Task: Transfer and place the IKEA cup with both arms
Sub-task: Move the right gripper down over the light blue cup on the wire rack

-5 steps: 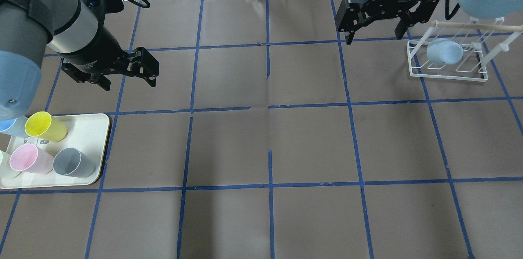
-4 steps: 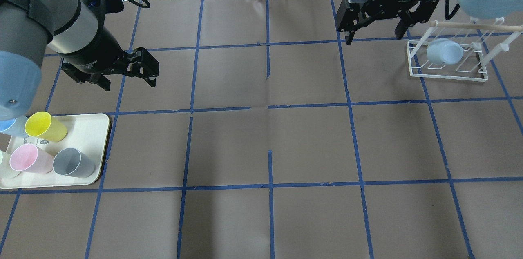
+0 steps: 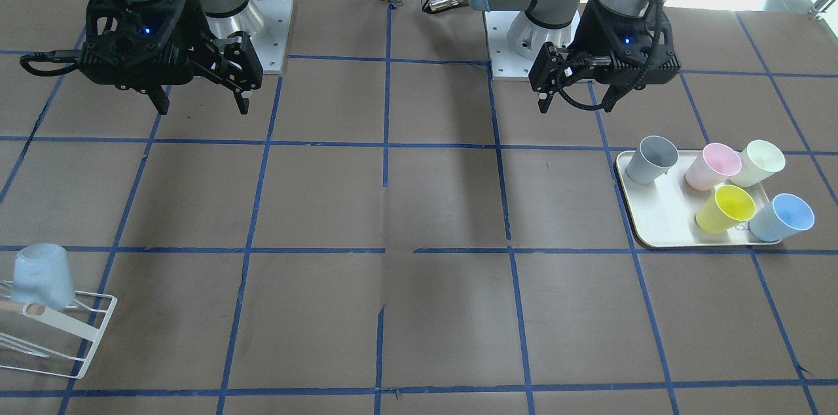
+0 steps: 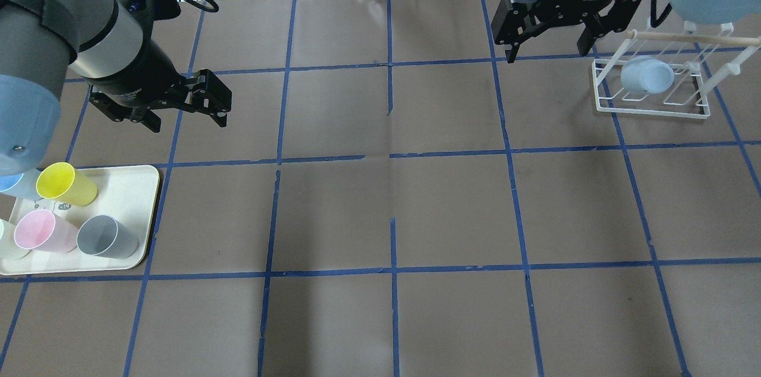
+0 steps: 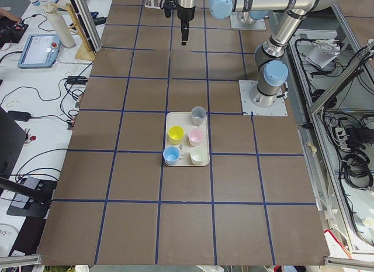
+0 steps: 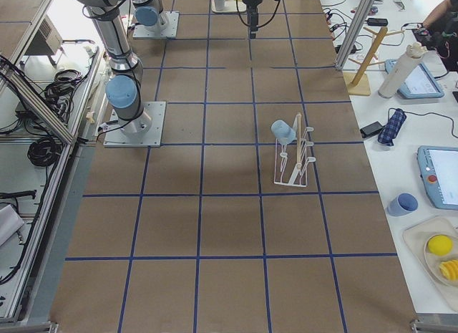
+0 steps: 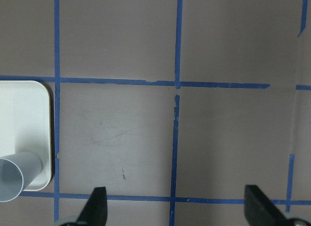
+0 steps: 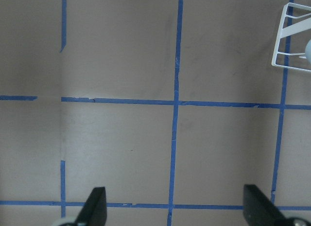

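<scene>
The light-blue IKEA cup (image 4: 647, 75) lies tilted on the white wire rack (image 4: 654, 108) at the far right; it also shows in the front view (image 3: 42, 276) and the right side view (image 6: 281, 129). My right gripper (image 4: 545, 51) is open and empty, hovering left of the rack and apart from it (image 3: 201, 104). My left gripper (image 4: 189, 118) is open and empty above the table beyond the tray (image 3: 573, 99). A near-twin blue cup (image 3: 782, 217) stands on the tray.
A cream tray (image 4: 128, 187) at the near left holds a grey cup (image 4: 107, 236), a yellow cup (image 4: 64, 184), a pink cup (image 4: 41, 231) and a whitish cup (image 3: 758, 162). The left wrist view shows the tray corner (image 7: 29, 119); the right wrist view shows the rack's edge (image 8: 291, 41).
My right gripper has shifted slightly to the right. The left gripper and the cups have not moved.
</scene>
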`<action>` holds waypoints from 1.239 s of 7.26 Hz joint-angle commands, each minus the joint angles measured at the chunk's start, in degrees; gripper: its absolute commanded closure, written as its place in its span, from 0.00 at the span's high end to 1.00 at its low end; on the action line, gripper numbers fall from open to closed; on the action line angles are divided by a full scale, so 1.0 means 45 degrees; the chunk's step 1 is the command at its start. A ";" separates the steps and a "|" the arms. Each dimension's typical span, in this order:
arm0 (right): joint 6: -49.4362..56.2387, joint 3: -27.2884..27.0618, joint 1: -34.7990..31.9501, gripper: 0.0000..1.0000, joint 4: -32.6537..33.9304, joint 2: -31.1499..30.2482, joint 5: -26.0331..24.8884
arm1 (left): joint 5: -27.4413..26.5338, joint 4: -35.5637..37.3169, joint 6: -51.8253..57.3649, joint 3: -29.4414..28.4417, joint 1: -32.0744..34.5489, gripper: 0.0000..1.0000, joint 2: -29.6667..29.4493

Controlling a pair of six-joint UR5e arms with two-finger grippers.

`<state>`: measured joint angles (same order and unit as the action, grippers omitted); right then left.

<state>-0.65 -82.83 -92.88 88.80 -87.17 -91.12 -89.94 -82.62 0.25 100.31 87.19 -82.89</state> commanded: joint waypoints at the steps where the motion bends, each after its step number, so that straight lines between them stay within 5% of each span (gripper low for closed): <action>1: 0.1539 0.0008 0.1762 1.00 -0.0044 0.0016 0.0073 | 0.0026 0.0019 -0.0017 -0.0025 0.0000 1.00 -0.0056; 3: 0.4657 -0.0108 0.3813 1.00 0.0052 0.0074 0.0073 | 0.0027 0.0039 -0.0017 -0.0025 0.0000 1.00 -0.0037; 5: 0.5184 -0.0751 0.5575 1.00 0.1199 0.0638 -0.0720 | 0.0046 0.0039 -0.0017 -0.0160 -0.0019 1.00 -0.0134; 9: 0.5184 -0.1375 0.5328 1.00 0.3774 0.2241 -0.1470 | 0.0046 0.0058 -0.0076 -0.0160 -0.0039 1.00 -0.0056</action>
<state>22.64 -87.26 -68.49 101.19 -78.95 -97.30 -89.74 -82.36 -0.08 100.00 87.15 -83.18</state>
